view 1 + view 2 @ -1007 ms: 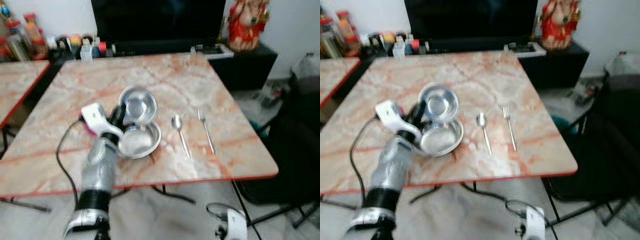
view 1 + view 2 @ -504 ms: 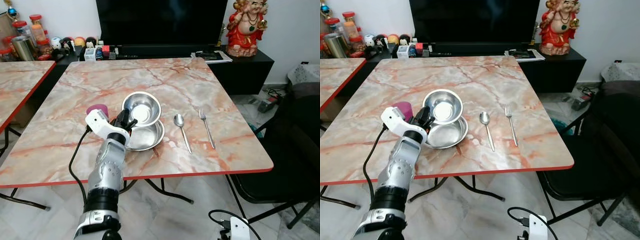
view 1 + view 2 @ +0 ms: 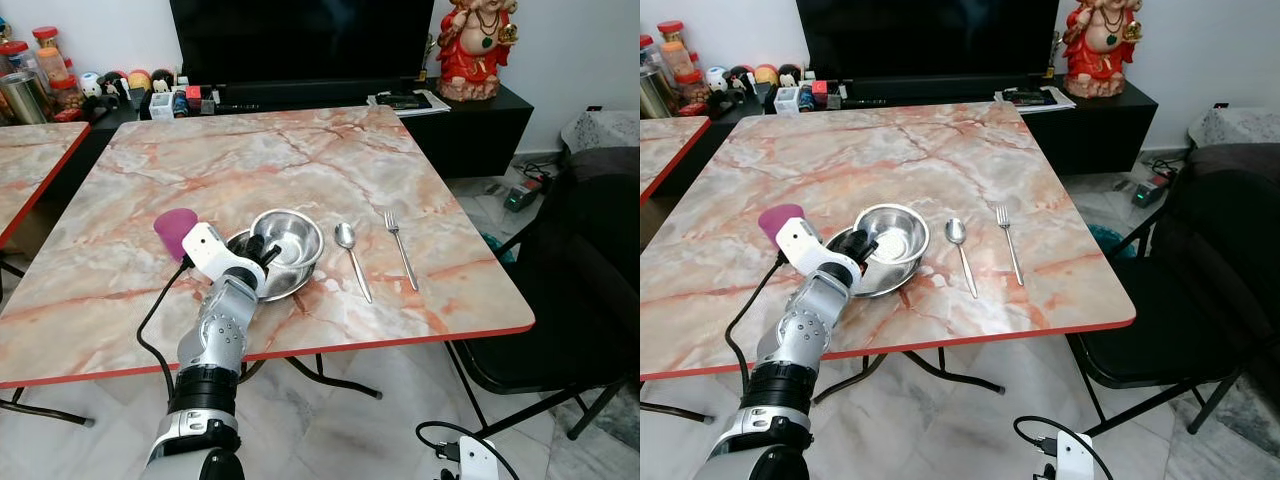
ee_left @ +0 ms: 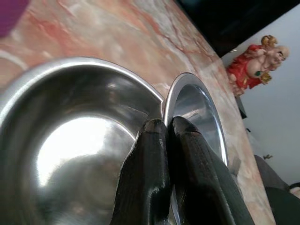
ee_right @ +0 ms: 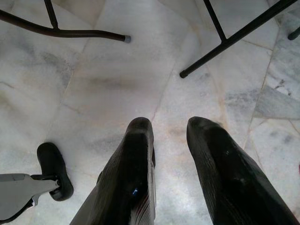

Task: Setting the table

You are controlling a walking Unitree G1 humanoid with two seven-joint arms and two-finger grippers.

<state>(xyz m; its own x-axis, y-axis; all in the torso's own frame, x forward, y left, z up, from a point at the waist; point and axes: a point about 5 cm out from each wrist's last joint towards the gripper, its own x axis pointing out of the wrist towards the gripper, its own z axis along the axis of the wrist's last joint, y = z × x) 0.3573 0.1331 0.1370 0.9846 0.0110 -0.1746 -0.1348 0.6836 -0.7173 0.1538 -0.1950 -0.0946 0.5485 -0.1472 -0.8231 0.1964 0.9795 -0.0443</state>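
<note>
A small steel bowl (image 3: 291, 237) is held tilted above a wider steel bowl (image 3: 287, 287) near the front of the marble table (image 3: 250, 160). My left gripper (image 3: 262, 251) reaches in from the near left, shut on the small bowl's rim (image 4: 197, 101). In the left wrist view its fingertips (image 4: 152, 133) pinch that rim, with the wide bowl (image 4: 61, 140) beside them. A purple cup (image 3: 176, 229) stands left of the bowls. To their right lie a spoon (image 3: 351, 256) and a fork (image 3: 401, 247), side by side. My right gripper (image 5: 168, 129) hangs open over the floor.
A second marble table (image 3: 30, 160) stands to the left. Behind are a black TV (image 3: 300, 40), a low shelf of jars and small items (image 3: 120, 90), and a red figurine (image 3: 470, 45). A black chair (image 3: 575, 300) sits at the table's right side. A cable (image 3: 445, 440) lies on the floor.
The small bowl, held tilted above the wide bowl before, has come lower but is still above it. The camera has steadied and shifted a little.
</note>
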